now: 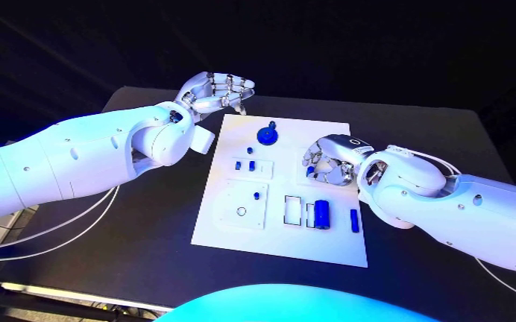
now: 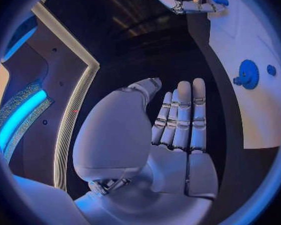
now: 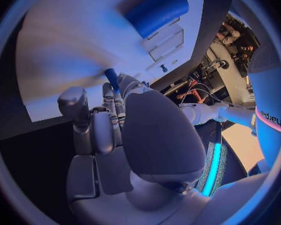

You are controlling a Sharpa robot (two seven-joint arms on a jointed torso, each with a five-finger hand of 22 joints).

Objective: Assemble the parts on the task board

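The white task board (image 1: 221, 218) lies in the middle of the black table. My right hand (image 1: 331, 159) hovers over the board's right middle and has its fingertips around a small blue peg (image 3: 111, 79), not yet gripping it; the peg also shows as a blue spot (image 1: 311, 171) under the hand. My left hand (image 1: 215, 92) is raised beyond the board's far left corner, holding nothing, its fingers (image 2: 181, 115) straight and side by side. A blue gear (image 1: 268, 136) sits near the board's far edge. A blue cylinder (image 1: 321, 214) and a thin blue pin (image 1: 354, 219) lie near the front right.
Two small blue pegs (image 1: 245, 165) stand in a raised white block at the board's left middle, with one more blue piece (image 1: 250, 150) just beyond them. A white plate with a small ring (image 1: 241, 211) is at the front left. Bare black table (image 1: 140, 232) surrounds the board.
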